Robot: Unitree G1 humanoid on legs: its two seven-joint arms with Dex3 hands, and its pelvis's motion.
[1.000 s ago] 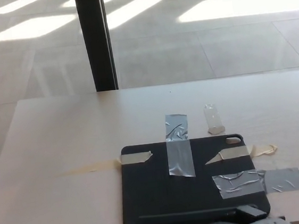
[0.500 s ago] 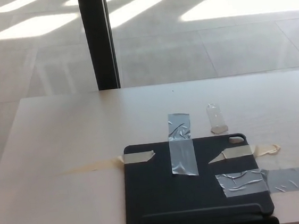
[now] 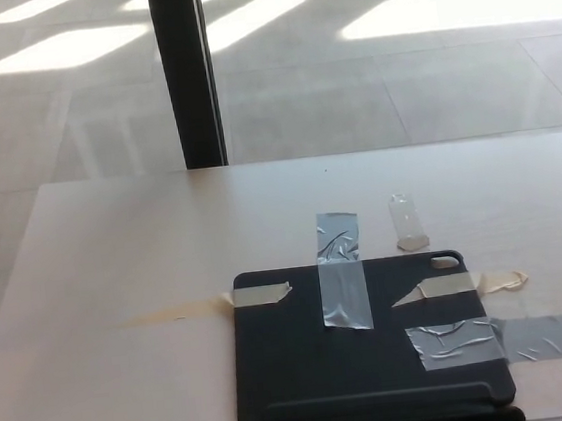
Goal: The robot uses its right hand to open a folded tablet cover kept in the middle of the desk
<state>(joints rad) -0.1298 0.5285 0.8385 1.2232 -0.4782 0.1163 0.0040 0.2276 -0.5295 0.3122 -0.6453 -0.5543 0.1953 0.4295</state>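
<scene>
While the cover [image 3: 368, 347] lies open on the desk [image 3: 144, 245] | tape strips [image 3: 340, 270] hold its edges | neither hand appears, finger state unobservable.

Bare desk [image 3: 114, 248] left and behind, tape strips [image 3: 342, 269] pinning tablet cover [image 3: 367, 362] edges

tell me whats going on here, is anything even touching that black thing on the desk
Nothing is touching it right now. A dark tablet cover lies open at the near edge of the pale desk, held down with strips of grey tape and beige tape. Neither robot hand is in view, and the cover has already been opened.
</scene>
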